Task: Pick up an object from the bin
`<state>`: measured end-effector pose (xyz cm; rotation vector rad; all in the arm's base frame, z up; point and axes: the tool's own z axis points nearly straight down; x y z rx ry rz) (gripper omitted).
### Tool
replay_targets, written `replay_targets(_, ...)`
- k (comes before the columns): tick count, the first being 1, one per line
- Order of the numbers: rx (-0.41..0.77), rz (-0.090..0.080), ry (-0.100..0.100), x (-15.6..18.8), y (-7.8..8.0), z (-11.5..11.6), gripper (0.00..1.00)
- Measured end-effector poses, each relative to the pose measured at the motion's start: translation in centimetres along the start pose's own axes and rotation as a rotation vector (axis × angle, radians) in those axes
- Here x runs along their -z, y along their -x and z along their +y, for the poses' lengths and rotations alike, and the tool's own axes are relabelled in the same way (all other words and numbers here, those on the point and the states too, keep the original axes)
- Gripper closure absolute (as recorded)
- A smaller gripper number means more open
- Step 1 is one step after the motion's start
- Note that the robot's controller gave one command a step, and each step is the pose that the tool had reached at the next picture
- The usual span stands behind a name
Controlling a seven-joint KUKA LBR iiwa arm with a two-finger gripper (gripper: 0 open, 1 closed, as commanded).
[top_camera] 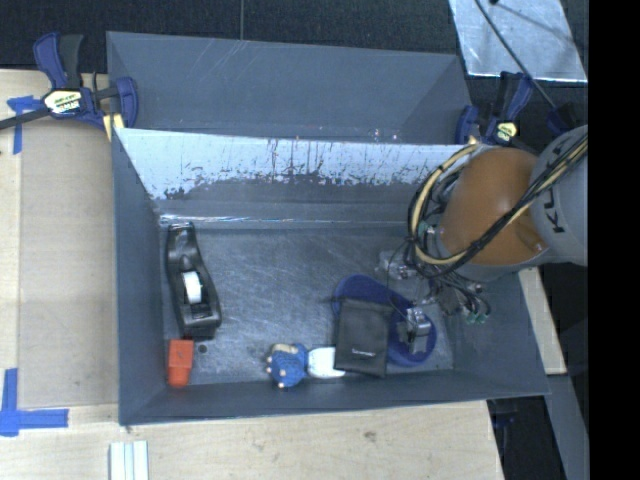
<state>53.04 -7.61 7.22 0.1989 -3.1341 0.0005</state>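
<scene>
Grey metal bin (300,258) walls ring a few scattered things. The end effector (415,320) hangs low at the floor's right end, over a blue looped object (357,290) that touches a black square pouch (360,338). Whether it is spread or pressed together I cannot tell. Nothing looks lifted, so the grasp and the raise seem left to do. A black tape dispenser (192,288) lies well apart, at the left.

ARM: single arm (566,206) extends behind the gripper (415,320) | WRIST: orange cover (492,206) sits directly above and behind the gripper, tilted down toward it | CABLES: black and yellow cables (430,223) loop around the cover's gripper-facing side | GRIPPER: lowest point of the assembly, directed downward, beneath the cable loop
</scene>
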Motion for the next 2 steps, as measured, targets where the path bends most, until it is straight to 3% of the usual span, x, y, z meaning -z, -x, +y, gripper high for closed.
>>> replay_targets(1,0.001,-0.013,-0.002,0.4,0.4,-0.1,1.0)
replay_targets(2,0.014,-0.015,-0.004,15.1,3.6,-2.0,1.0)
